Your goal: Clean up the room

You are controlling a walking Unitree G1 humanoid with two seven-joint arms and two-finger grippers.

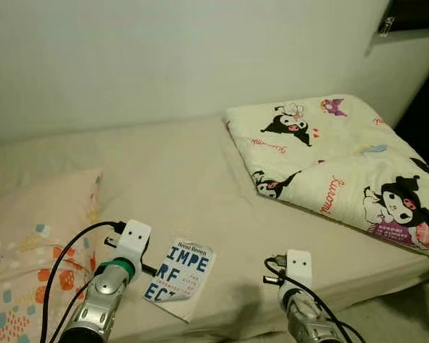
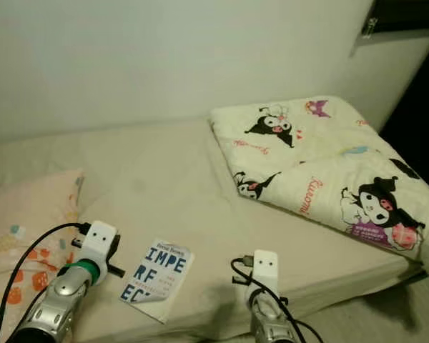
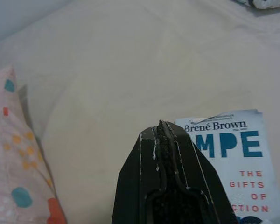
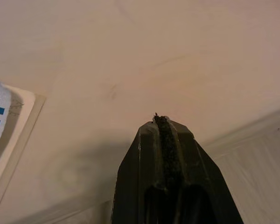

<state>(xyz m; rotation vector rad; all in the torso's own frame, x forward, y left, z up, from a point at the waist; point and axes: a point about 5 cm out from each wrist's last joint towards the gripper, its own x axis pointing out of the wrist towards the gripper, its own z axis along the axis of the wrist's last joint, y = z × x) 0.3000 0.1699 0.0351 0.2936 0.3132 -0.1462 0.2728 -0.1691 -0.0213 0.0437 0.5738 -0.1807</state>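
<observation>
While both my arms reach over the near edge of the cream-sheeted bed (image 1: 179,171), the thing I judge to be next for tidying is the white paperback book with big blue letters on its cover (image 1: 180,277), lying flat on the sheet close to that near edge. It sits between my two arms but not evenly: my left gripper (image 3: 162,128) is just beside it, the book lying slightly to the right of and beyond its tips, while my right gripper (image 4: 161,119) is well apart from it, with bare sheet between. In the left wrist view my two black fingers are pressed together on nothing, with the top of the cover showing past them. My right fingers are likewise together and empty, over the sheet near the mattress edge, with the book's corner at the margin of that view.

The book's long axis runs from near to far, tilted a little so its far end leans right. Its near corner seems to curl up off the sheet, though the head views are too dim for me to be sure. So I judge the left arm the nearer one for the pick, needing a short shift rightward and parted fingers. A pale patterned pillow (image 1: 36,236) lies to the left, and a folded cartoon-print quilt (image 1: 336,157) far right.
</observation>
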